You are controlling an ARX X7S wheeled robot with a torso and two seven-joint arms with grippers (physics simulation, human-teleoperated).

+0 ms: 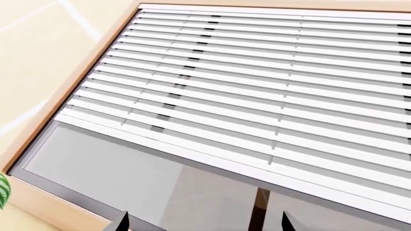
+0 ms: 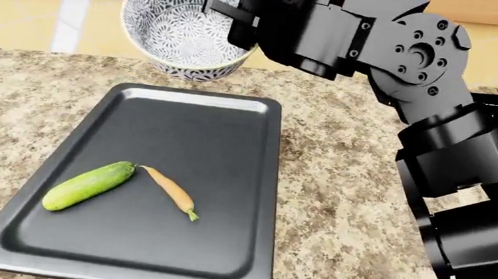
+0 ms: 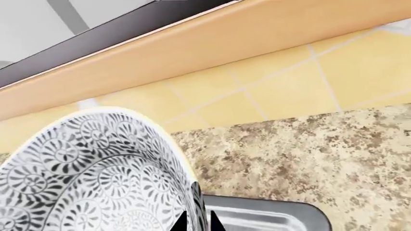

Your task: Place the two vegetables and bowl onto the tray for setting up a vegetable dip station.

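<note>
tray (image 2: 226, 198) on speckled granite counter (image 2: 350, 214)

The tray (image 2: 223, 244) is showing dark grey metal with a soft sheen; the counter (image 2: 342, 207) is looking like speckled granite; the bowl (image 2: 173, 20) is appearing as glossy patterned ceramic, the cucumber (image 2: 88, 185) smooth-skinned, the right gripper (image 2: 232, 15) matt black
</note>
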